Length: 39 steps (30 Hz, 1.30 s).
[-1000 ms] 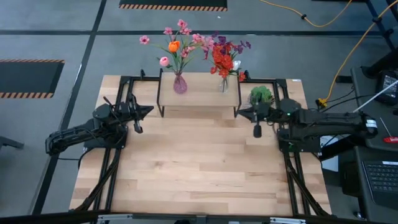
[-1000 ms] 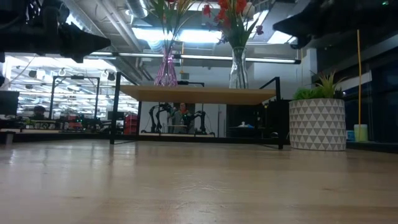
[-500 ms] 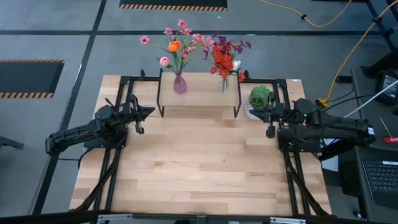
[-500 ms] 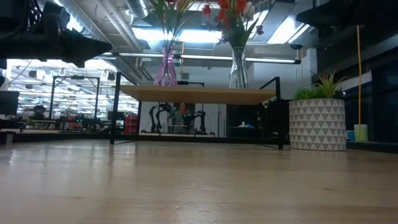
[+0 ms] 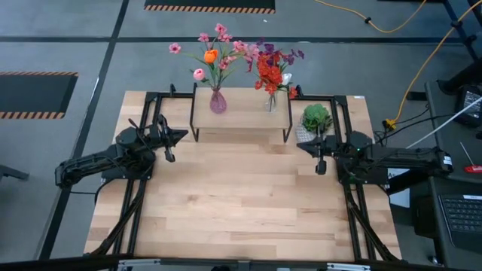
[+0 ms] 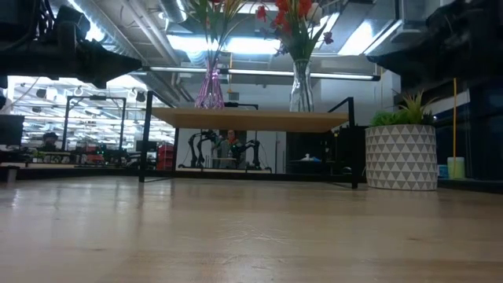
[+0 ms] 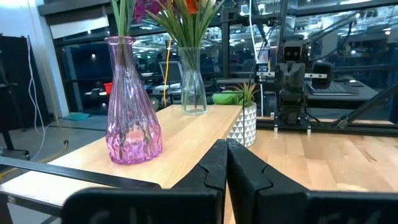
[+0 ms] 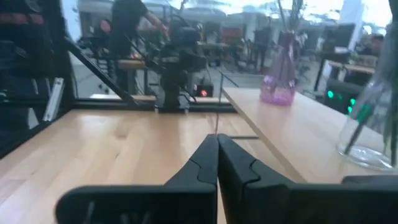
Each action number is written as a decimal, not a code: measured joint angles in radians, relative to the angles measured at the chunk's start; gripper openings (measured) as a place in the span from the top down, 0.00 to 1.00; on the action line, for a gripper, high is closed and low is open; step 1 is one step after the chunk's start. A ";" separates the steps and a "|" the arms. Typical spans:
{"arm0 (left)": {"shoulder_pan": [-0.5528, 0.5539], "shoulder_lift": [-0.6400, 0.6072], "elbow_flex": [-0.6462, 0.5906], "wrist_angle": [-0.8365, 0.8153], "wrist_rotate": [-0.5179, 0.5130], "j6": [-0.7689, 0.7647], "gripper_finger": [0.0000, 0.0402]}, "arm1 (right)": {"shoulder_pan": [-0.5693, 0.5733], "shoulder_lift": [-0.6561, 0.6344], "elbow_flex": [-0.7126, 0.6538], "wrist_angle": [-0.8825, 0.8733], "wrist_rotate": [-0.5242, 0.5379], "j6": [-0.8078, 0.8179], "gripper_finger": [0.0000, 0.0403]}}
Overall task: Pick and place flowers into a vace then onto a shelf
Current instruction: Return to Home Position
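The left gripper (image 7: 225, 144) has its two fingers pressed together on nothing, and it hovers above the table (image 5: 241, 203) near the left edge, pointing right toward the shelf (image 5: 241, 114). The right gripper (image 8: 217, 138) is likewise closed and empty, held over the right side of the table just in front of the spiky potted plant (image 5: 316, 117) and pointing left. Between the two arms and farther back, the shelf carries a purple vase (image 5: 218, 102) on its left part and a clear vase (image 5: 271, 102) on its right part, well apart from each other and both upright on the board. The pink and orange flowers (image 5: 214, 51) stand in the purple vase, and the red, white and purple flowers (image 5: 273, 69) stand in the clear one. No loose stems lie on the table, so the picking, the filling of the vases and the placing on the shelf look finished. As I judge it, all that is left is for the arms to settle at rest. The stems run vertically, cut ends down in the vases and blooms up, fanning out a little at the top
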 joint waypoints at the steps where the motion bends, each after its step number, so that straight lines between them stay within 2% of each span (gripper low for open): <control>1: 0.000 0.000 0.000 0.000 0.000 -0.001 0.99 | 0.000 -0.012 -0.015 0.014 -0.012 -0.002 0.99; 7: 0.000 0.000 0.000 0.000 0.000 -0.018 0.99 | 0.000 -0.114 -0.078 0.034 -0.013 -0.031 0.99; 14: 0.000 0.000 0.000 -0.002 0.000 -0.018 1.00 | 0.000 -0.195 -0.085 -0.051 -0.014 -0.036 0.99; 39: 0.000 0.000 0.000 -0.003 0.000 -0.044 0.98 | 0.000 -0.198 -0.085 -0.060 -0.013 0.001 0.99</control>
